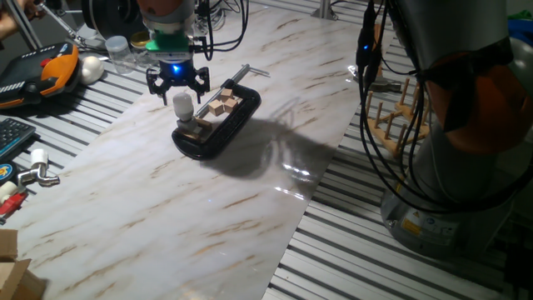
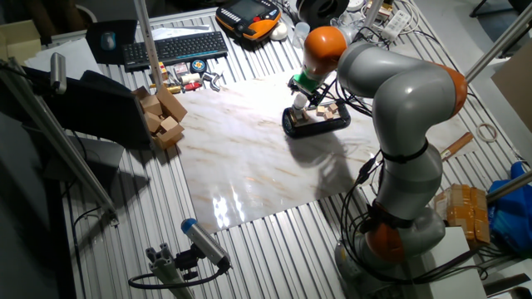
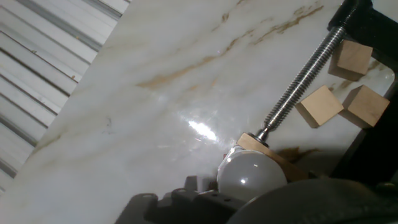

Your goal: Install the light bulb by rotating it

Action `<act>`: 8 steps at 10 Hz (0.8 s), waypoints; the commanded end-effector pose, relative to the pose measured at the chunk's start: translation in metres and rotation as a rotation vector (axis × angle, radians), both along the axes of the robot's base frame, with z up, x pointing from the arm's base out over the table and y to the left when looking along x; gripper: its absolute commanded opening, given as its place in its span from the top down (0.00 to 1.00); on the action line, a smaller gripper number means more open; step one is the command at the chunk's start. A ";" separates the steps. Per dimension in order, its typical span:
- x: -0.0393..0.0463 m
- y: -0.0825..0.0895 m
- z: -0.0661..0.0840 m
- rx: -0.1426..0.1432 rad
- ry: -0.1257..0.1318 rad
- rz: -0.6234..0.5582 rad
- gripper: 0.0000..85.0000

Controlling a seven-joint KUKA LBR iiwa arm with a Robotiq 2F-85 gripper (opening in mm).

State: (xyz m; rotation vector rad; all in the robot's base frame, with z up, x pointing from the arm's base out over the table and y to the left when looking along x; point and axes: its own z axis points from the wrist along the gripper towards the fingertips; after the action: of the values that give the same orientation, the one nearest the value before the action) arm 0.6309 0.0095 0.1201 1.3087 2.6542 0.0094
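The light bulb (image 1: 182, 105), small, white and round, stands upright at the near left end of the black clamp (image 1: 237, 121) on the marble board. My gripper (image 1: 177, 87) hangs just above it, open, with its fingers spread to either side and not touching the bulb. In the other fixed view the bulb (image 2: 299, 103) sits under the gripper (image 2: 300, 88). In the hand view the bulb (image 3: 249, 177) is at the lower edge, against a wooden pad at the tip of the clamp's threaded screw (image 3: 298, 81). The bulb's base is hidden.
Small wooden blocks (image 1: 223, 103) lie inside the clamp. A larger white egg-shaped ball (image 1: 90, 68) and an orange pendant (image 1: 46, 71) lie at the far left. A wooden peg rack (image 1: 400, 117) stands off the board's right side. Cardboard boxes (image 2: 162, 116) and a keyboard (image 2: 174, 48) are beyond the board.
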 end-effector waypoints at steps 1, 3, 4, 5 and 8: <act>-0.0003 0.000 0.002 -0.012 -0.003 0.047 0.00; -0.0017 -0.002 0.007 -0.040 -0.013 0.215 0.00; -0.0024 -0.003 0.010 -0.060 -0.014 0.326 0.00; -0.0034 -0.003 0.014 -0.090 -0.007 0.472 0.00; -0.0032 -0.004 0.017 -0.141 0.032 0.865 0.20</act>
State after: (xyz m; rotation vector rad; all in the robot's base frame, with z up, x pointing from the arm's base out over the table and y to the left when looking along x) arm 0.6275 0.0055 0.1380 0.9486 2.8201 -0.1670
